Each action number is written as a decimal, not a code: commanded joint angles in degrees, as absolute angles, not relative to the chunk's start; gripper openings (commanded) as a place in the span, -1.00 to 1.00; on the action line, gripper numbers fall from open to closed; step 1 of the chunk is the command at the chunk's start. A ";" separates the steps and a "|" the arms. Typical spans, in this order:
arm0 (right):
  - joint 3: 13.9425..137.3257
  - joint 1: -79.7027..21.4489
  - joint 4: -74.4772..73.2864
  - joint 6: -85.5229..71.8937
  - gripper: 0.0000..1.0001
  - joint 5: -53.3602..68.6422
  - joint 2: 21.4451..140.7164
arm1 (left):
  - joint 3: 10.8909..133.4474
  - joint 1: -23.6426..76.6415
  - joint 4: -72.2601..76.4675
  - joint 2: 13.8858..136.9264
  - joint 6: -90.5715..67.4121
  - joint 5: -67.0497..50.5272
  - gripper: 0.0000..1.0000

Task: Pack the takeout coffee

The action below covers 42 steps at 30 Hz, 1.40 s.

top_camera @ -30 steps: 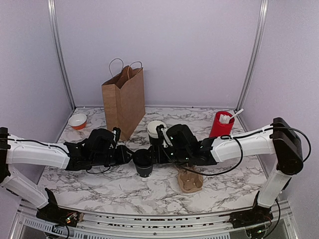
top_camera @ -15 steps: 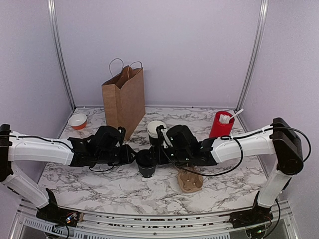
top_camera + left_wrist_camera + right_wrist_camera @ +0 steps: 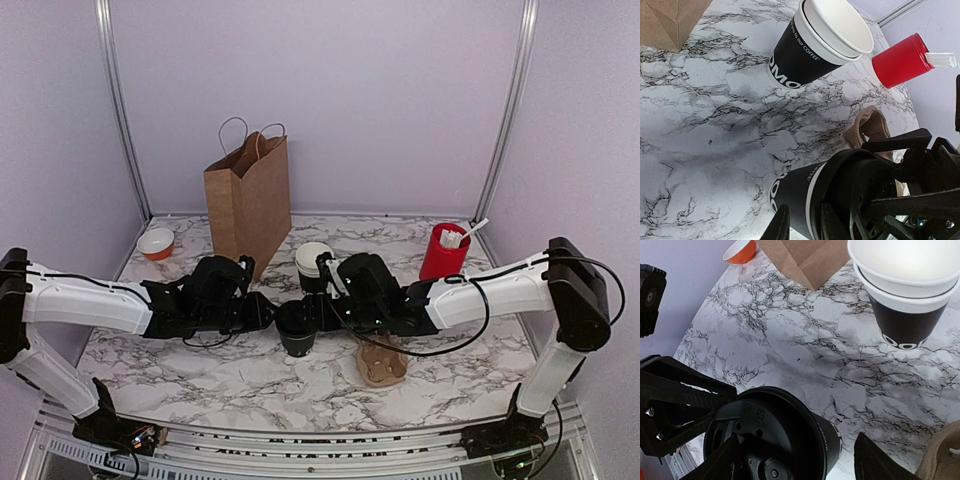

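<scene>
Matt black paper cup [image 3: 792, 195], smooth black plastic lid [image 3: 775, 430]; smooth marble-pattern worktop [image 3: 180, 370]; matt brown paper bag [image 3: 250, 205]; rough cardboard carrier [image 3: 385, 368].

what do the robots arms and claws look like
Both the left arm and right arm have smooth white tubular links with black joints and thin black cables looping alongside, ending in blocky black housings. The left claw and right claw are black, with two flat angular fingers each.
</scene>
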<state>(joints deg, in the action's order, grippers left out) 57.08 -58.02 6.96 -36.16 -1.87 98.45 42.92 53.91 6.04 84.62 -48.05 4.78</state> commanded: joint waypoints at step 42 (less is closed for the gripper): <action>58.96 -53.16 -8.54 -35.26 0.47 -1.85 88.36 | 60.97 54.83 -20.17 80.07 -35.48 12.56 0.04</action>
<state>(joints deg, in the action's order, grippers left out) 62.63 -54.94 -8.99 -32.56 -0.99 92.97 59.18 54.81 -23.33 81.58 -37.95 12.08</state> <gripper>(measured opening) 0.744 0.489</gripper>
